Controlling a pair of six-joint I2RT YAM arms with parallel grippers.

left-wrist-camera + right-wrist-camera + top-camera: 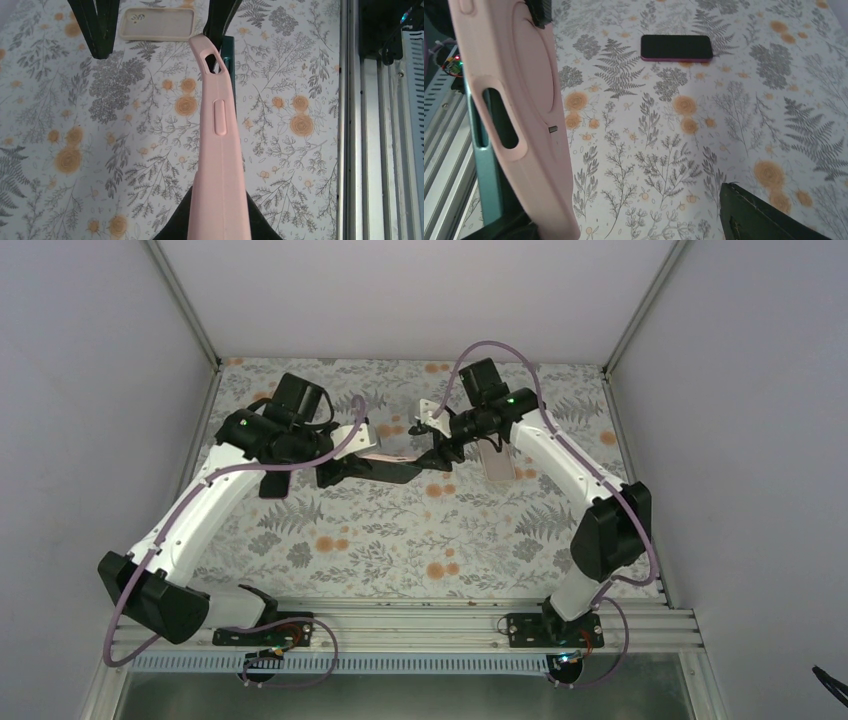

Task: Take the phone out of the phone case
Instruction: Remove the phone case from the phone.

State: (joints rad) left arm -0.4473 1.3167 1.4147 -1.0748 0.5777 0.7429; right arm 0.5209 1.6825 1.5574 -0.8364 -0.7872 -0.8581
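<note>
Jutting from left claw, phone case reaches open right claw.

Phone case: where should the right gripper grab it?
Pinch the phone case at its free end, on the rim beside the side cutout, coming from the pink back. The left gripper clamps the other end.
</note>
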